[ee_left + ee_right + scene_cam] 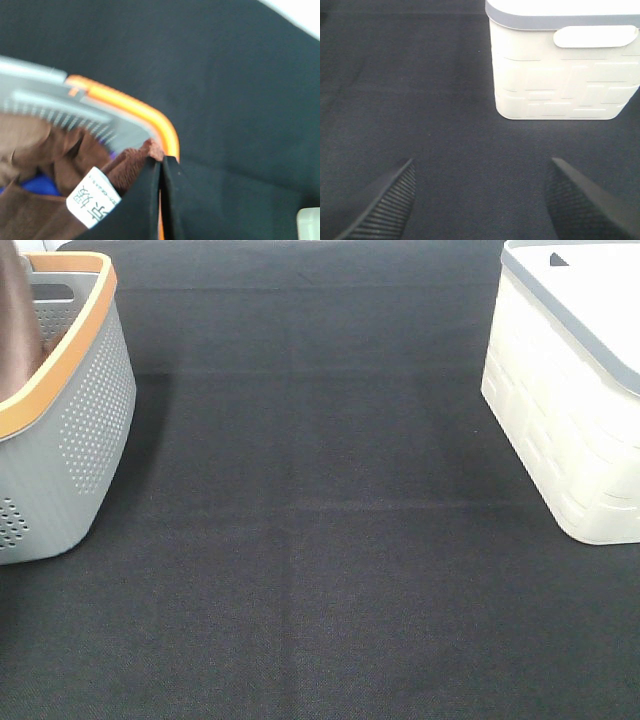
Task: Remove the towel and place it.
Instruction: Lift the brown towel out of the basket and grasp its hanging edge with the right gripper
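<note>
The reddish-brown towel point(132, 167) lies bunched in the grey basket point(45, 95) with an orange rim, and its white tag point(92, 202) shows beside my finger. My left gripper point(161, 162) is shut, and a fold of the towel rises to its black fingertips near the basket's corner. In the exterior high view only a brown strip of towel point(18, 320) shows in the basket point(75, 430) at the far left; the left gripper is outside that view. My right gripper point(480, 200) hangs open over the black mat with nothing between its fingers point(385, 205).
A white lidded box point(570, 390) stands at the right, in front of the right gripper point(560, 75). More brown cloth point(30, 140) and something blue point(37, 184) lie in the basket. A black mat point(320, 540) covers the table between basket and box.
</note>
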You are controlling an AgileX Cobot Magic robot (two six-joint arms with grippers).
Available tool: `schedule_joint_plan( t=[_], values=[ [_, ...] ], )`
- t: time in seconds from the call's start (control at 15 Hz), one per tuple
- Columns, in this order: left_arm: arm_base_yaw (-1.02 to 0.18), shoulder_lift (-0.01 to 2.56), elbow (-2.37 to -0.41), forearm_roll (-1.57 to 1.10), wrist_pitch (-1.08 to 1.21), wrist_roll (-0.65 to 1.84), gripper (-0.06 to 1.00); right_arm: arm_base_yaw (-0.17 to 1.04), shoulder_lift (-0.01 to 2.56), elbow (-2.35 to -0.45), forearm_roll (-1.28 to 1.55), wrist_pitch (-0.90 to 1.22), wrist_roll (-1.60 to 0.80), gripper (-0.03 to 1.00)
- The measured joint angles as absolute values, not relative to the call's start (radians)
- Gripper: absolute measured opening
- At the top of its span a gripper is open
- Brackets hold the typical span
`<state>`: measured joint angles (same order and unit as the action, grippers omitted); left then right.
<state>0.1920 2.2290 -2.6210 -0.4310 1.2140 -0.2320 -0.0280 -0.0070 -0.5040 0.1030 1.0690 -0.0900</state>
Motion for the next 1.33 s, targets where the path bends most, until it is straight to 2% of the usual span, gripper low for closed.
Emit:
schedule_joint_plan(
  t=[0.53,0.87,1.33],
  values=[
    [0.192,2.097,-2.632,-0.631,1.209,-0.154,0.0,-0.028,-0.007,-0.504,0.205,1.058,-0.09,0.69],
    [0.192,2.091,-2.632,-0.822,1.208,-0.093,0.0,-0.028,0.056,-0.513,0.408,0.917,-0.114,0.69],
    [0.099,1.981,-2.633,-1.194,1.212,0.211,0.0,-0.028,0.431,-0.521,1.02,0.862,-0.711,0.69]
  ],
)
